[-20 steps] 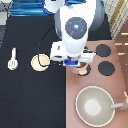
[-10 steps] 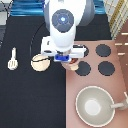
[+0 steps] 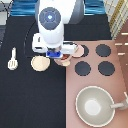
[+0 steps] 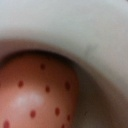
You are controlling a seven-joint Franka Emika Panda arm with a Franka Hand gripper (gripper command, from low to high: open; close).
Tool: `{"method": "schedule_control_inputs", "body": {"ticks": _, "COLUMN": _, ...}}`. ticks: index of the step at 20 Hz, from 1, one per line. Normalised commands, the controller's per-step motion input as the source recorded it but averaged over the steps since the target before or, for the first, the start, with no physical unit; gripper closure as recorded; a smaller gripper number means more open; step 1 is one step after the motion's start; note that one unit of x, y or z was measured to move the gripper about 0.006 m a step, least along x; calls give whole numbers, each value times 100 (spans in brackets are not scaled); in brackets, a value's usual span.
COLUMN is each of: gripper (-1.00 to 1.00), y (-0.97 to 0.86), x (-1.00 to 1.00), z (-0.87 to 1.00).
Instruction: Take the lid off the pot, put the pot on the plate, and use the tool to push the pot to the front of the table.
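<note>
My gripper hangs well above the black table, just off the stove's left edge. It is shut on the small pinkish-tan pot, which peeks out beneath the hand. The wrist view is filled by the pot's pale inner wall and its reddish-orange dotted contents. The cream-yellow plate lies flat just to the exterior view's left of the pot, apart from it. The lid rests on the stove beside a burner, partly hidden by the hand. The cream-white tool lies at the far left.
The brownish-pink stove with several black burners fills the exterior view's right. A large grey sink basin with a tap sits at the bottom right. Black table stretches toward the exterior view's bottom left.
The arm has swung toward the exterior view's left, carrying the pot from the stove's edge closer to the plate. Plate, tool and basin have not moved.
</note>
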Motion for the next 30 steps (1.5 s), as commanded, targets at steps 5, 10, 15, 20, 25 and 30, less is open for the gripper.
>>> {"method": "schedule_control_inputs", "body": {"ticks": 5, "gripper": 100, "y": -92, "x": -63, "z": 0}}
{"method": "schedule_control_inputs", "body": {"ticks": 10, "gripper": 100, "y": -99, "x": -44, "z": 0}}
{"method": "schedule_control_inputs", "body": {"ticks": 15, "gripper": 100, "y": -99, "x": -34, "z": -30}}
{"method": "schedule_control_inputs", "body": {"ticks": 20, "gripper": 100, "y": -72, "x": -45, "z": -41}}
{"method": "schedule_control_inputs", "body": {"ticks": 25, "gripper": 100, "y": -13, "x": -21, "z": -28}}
{"method": "schedule_control_inputs", "body": {"ticks": 30, "gripper": 100, "y": 23, "x": 16, "z": -20}}
